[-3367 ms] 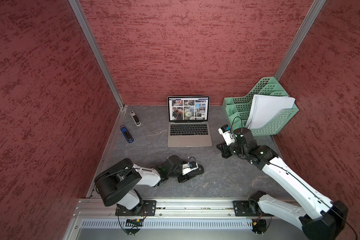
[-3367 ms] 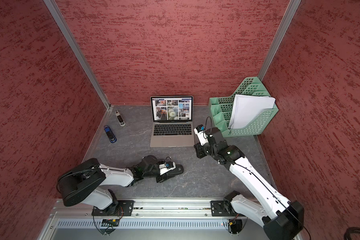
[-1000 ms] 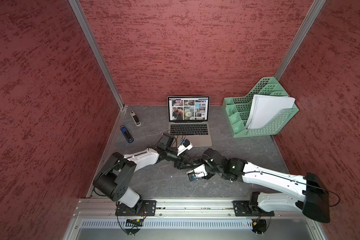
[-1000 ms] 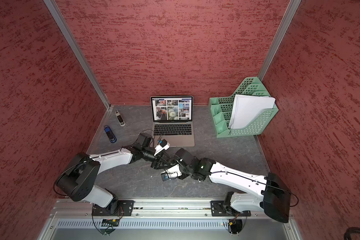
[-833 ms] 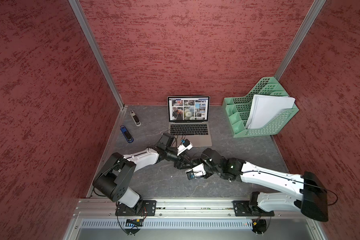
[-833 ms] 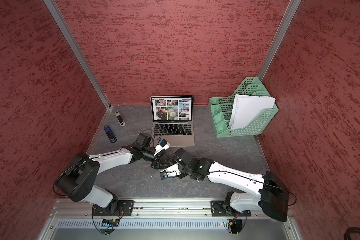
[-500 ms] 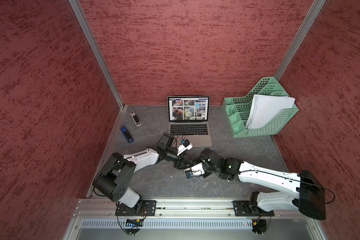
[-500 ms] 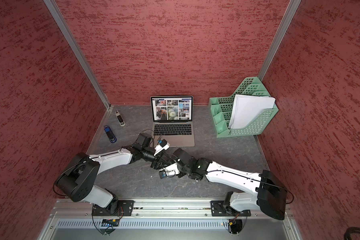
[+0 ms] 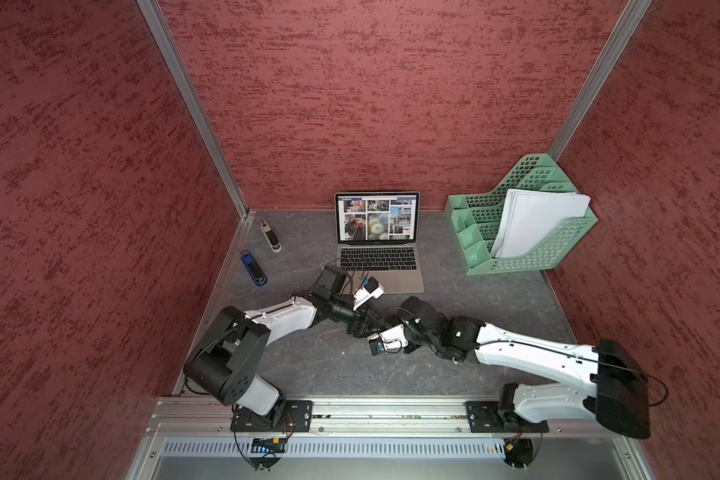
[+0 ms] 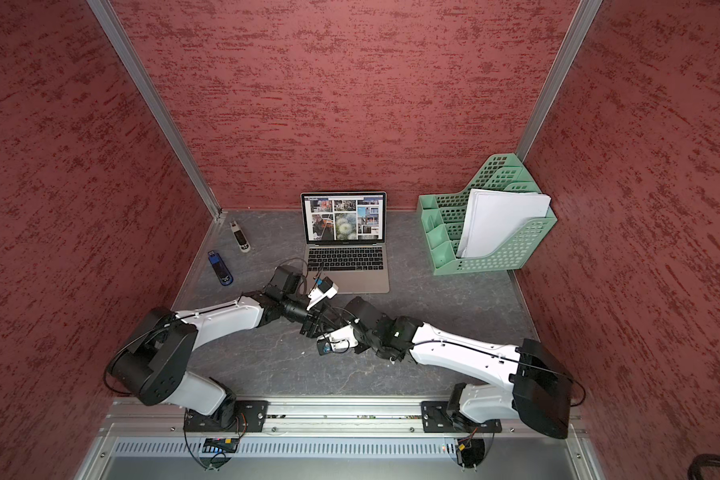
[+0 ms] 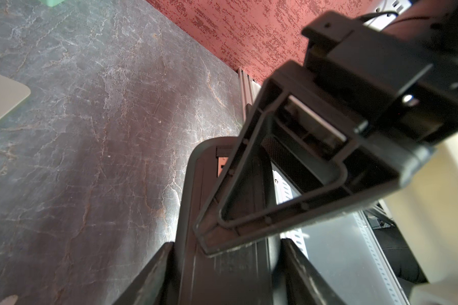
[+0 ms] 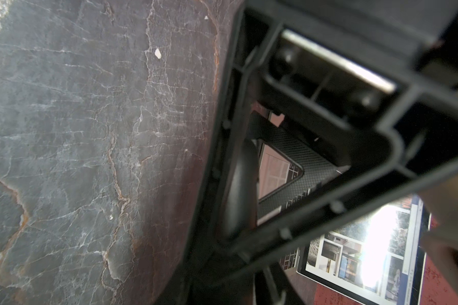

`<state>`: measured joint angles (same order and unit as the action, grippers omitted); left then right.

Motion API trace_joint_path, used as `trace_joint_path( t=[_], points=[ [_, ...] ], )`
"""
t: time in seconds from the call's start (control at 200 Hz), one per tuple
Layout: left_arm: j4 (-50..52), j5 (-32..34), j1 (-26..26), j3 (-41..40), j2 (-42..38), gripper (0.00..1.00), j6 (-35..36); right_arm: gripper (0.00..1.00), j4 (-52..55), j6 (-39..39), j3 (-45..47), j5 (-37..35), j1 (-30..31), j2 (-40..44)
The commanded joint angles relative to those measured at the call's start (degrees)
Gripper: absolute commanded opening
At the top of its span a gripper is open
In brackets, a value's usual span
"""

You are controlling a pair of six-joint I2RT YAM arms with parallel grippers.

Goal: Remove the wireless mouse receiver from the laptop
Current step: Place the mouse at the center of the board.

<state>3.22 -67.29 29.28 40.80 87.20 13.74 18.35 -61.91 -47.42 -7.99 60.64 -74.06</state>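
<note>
"Left wrist view: left fingers point(image 11: 154, 274) clamped on the black mouse point(image 11: 193, 200), slotted face toward the lens, and one of the right fingers point(image 11: 288, 215) now lies straight across it."

"That's new. A few seconds back the right arm point(image 9: 528, 349) was at the right edge of the laptop point(image 9: 395, 278), and the left arm point(image 9: 283, 316) sat low at the front. Now, in both top views, they meet nose to nose over the counter point(image 9: 329, 365), just in front of the laptop."

"Right fingers holding anything?"

"Can't tell. Right wrist view is mostly the left gripper's finger frame, with the mouse body behind it; pinched or slack doesn't show. Over the last second that arm only creeps a touch closer to the left one."

"And the wireless mouse receiver?"

"Not visible in any view. No stub I can make out on the laptop's side edges from above, but it's too small to be sure."

"My read: the pull at the port is probably done and this is a hand-off, or stowing it in the mouse. Unconfirmed."

"Agreed. Risk: a tiny part slips at the transfer and vanishes on that dark counter."
</note>
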Motion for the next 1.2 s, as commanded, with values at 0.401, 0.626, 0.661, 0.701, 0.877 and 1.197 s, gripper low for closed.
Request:
trace_joint_path(
  t=[0.401,0.626,0.661,0.701,0.877,1.197],
  points=[
    [-0.41,-2.70,0.08,0.12,-2.66,1.00,2.35,0.01,0.63,1.83,0.20,-0.89,0.27,-1.08],
    [0.10,-1.87,-1.12,-0.49,-4.06,1.00,4.11,0.00,0.64,1.97,0.49,-0.93,0.22,-0.89],
    [0.90,-1.64,-1.43,-0.63,-4.51,1.00,5.14,0.00,0.62,2.06,0.62,-1.13,0.27,-0.83],
    [2.16,-0.73,-1.82,-0.63,-4.99,1.00,6.48,0.00,0.87,2.36,0.66,-1.56,0.27,-0.71],
    [-11.94,10.74,-6.17,-7.22,-9.64,1.00,1.47,0.00,4.40,7.98,0.38,-2.15,-0.75,1.80],
    [-33.18,35.35,-9.85,-11.67,-12.20,1.00,-10.33,0.01,10.30,43.84,-3.03,16.67,-21.19,10.86]
  ],
)
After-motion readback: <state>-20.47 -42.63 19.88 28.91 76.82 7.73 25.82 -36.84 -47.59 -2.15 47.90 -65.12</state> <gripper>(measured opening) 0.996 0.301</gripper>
